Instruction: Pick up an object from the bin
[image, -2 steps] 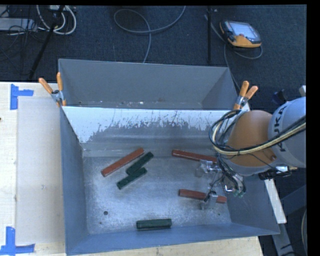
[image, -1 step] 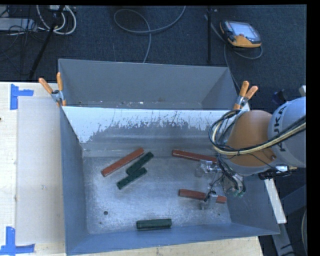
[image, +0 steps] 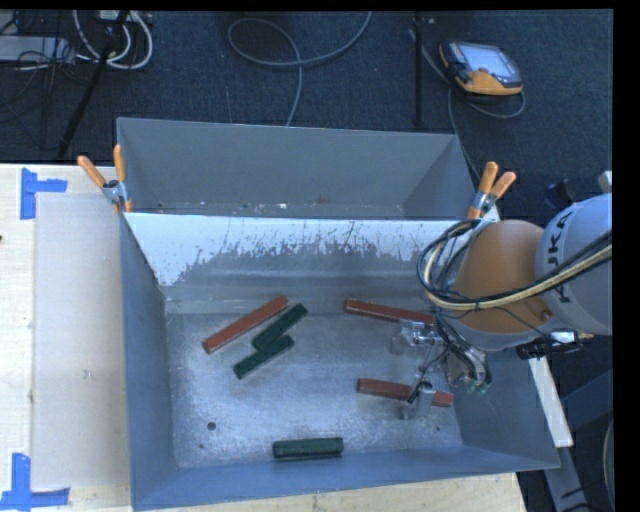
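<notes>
- The arm comes in from the right of the frame, its orange cover (image: 500, 270) hanging over the bin (image: 300, 180) wall.
- The gripper (image: 418, 388) is down at the floor, lower right of the bin, right at the end of a flat red-brown bar (image: 380, 387).
- Whether the claw is wide or closed, I cannot tell from here.
- A second red-brown bar (image: 385, 310) lies just above it.
- Over to the left, a third red-brown bar (image: 245, 325) lies beside two dark green pieces (image: 270, 342).
- A dark green bar (image: 308, 448) lies alone at the bottom edge.
</notes>
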